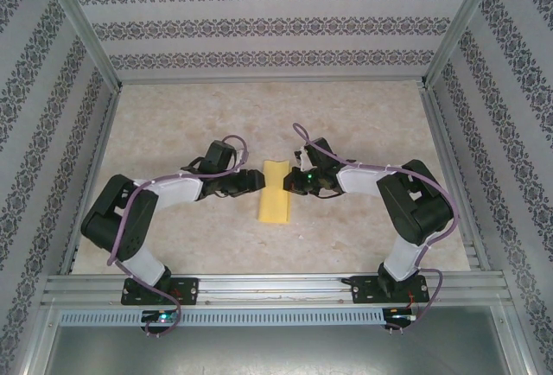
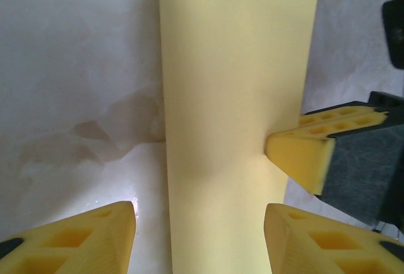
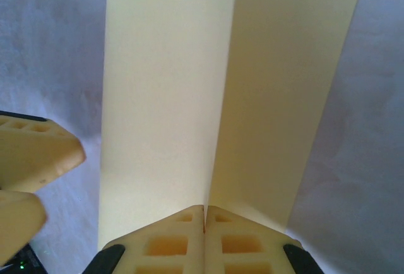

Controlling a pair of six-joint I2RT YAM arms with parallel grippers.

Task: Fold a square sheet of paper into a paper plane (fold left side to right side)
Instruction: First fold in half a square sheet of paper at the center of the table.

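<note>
A: Two grippers, one thin yellow paper sheet folded into a long narrow rectangle. Where is it?

B: Flat on the pale marbled table, centre, long axis running away from the arm bases. The far end curls up a little. It sits right between the grippers.

A: Left gripper?

B: At the sheet's left edge, roughly halfway along. Jaws apart. In the left wrist view its yellow foam fingers straddle the strip, nothing clamped, paper lying below them. The right wrist view also shows those two fingers with a gap between them.

A: Right gripper?

B: At the right edge, opposite the left one. Jaws closed, both yellow pads pressed flat together in the right wrist view, tips on the sheet's edge.

A: Pinching paper?

B: Can't tell. A straight line on the sheet runs up from the seam between the pads, lighter paper to its left, shaded to its right. Fold or layer edge, unclear. From the left wrist, its fingertip touches the strip's right edge.

A: Shape now?

B: Plain rectangular strip.
</note>
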